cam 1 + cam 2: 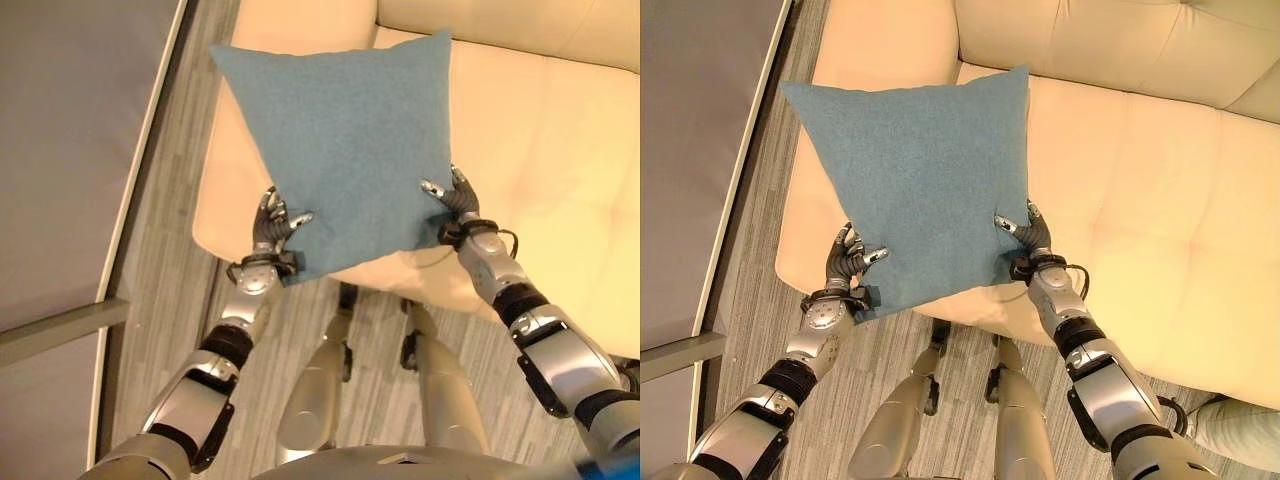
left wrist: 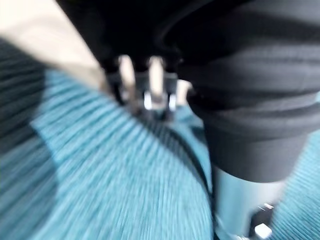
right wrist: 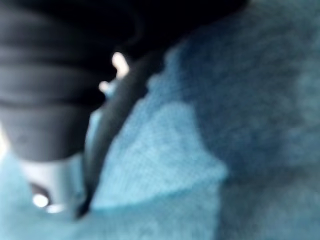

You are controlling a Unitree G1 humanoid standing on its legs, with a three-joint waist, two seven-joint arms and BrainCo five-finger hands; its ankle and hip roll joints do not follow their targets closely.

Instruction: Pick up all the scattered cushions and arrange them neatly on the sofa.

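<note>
Blue cushion (image 1: 915, 185) over sofa (image 1: 1140, 170), left hand (image 1: 848, 258), right hand (image 1: 1030, 232) pinching its edges

No writing, label, number or sign can be read anywhere in these views. The teal cushion (image 1: 345, 150) has a plain knitted cover with no tag showing, and the cream sofa (image 1: 1160, 200) carries no mark on its tufted seat or back.
</note>
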